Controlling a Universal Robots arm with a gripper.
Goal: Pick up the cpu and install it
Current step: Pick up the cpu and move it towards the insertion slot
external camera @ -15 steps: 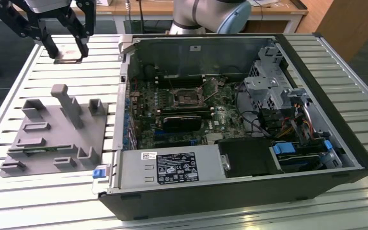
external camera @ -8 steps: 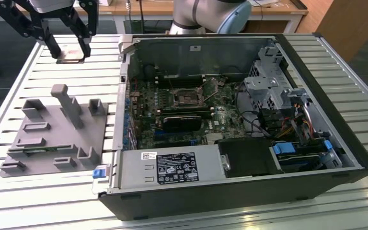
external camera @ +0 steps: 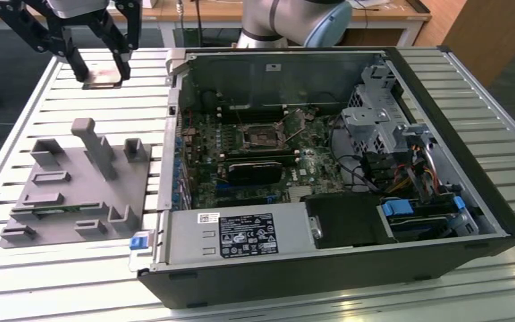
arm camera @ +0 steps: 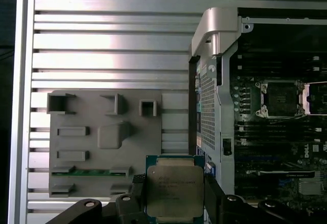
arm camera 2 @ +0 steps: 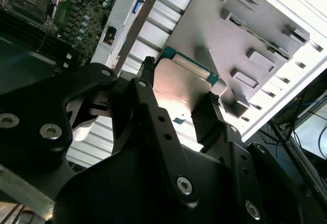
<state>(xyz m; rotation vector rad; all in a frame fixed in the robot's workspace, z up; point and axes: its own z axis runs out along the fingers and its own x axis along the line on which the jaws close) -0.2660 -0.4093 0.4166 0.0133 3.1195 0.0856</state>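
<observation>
Above the slatted table (external camera: 25, 100), at the exterior view's left of the open computer case (external camera: 472, 221), the gripper (external camera: 102, 74) holds the cpu (external camera: 105, 80) clear of the surface. The socket (external camera: 265, 137) on the motherboard (external camera: 316, 161) lies well apart from it, inside the case. The grey fixture plate (external camera: 70, 168) sits on the table beside the case.

Grip state: the two fingers (arm camera 2: 150, 111) are clamped on opposite edges of the cpu. In the first wrist view its metal lid faces the camera, with the green rim visible around it.

Probable hazards:

1. Slippage. Contact is on the thin edges only. A jolt or a fast swing could rotate the chip between the fingers or drop it onto the slats.
2. Collision. The case wall (external camera: 169, 154) stands between the cpu and the socket. Too low a path could strike the chip or the fingers against the wall.
3. Socket damage. A tilted, offset or wrongly rotated chip could bend the socket contacts. Chip orientation relative to the socket cannot be confirmed here.
4. Obstruction. Whether the socket retention frame is fully open cannot be determined. A partly lowered frame would block seating.
5. Finger clearance. The fingers overhang the chip edges and could foul the socket surround during release.
</observation>
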